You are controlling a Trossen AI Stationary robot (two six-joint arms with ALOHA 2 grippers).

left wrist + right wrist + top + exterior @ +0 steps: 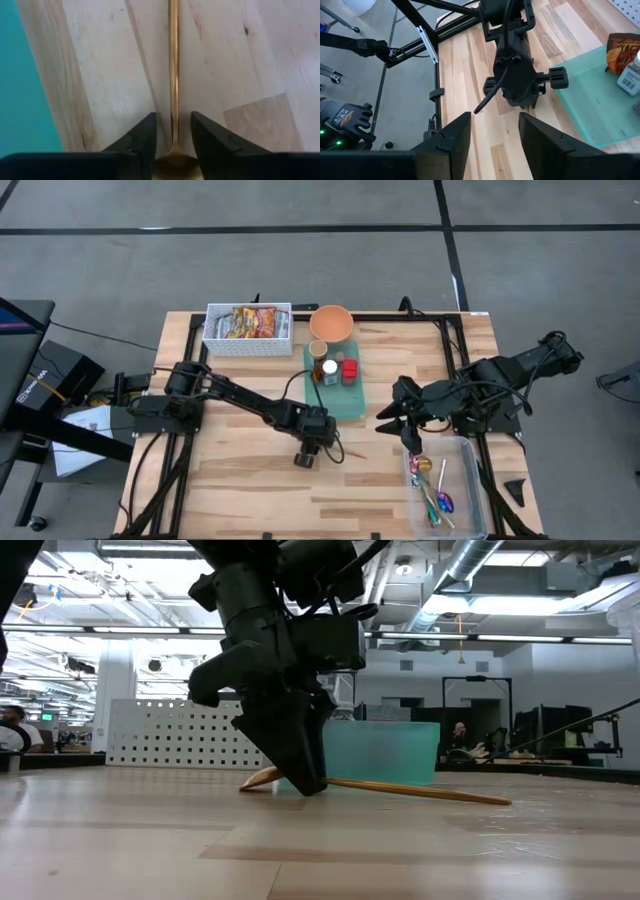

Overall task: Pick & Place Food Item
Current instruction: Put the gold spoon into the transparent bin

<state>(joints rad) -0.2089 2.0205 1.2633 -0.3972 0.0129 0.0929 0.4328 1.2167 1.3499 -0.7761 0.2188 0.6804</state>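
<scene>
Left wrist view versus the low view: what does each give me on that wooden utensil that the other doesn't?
Only the left wrist view shows the left claw with a finger on each side of the wooden utensil's thin handle, near where it widens, and the teal tray's edge alongside.

Only the low view shows the utensil's far end resting on the table, the near end resting there too, and the office behind.

Both show the utensil on the wooden table at the left claw.
</scene>
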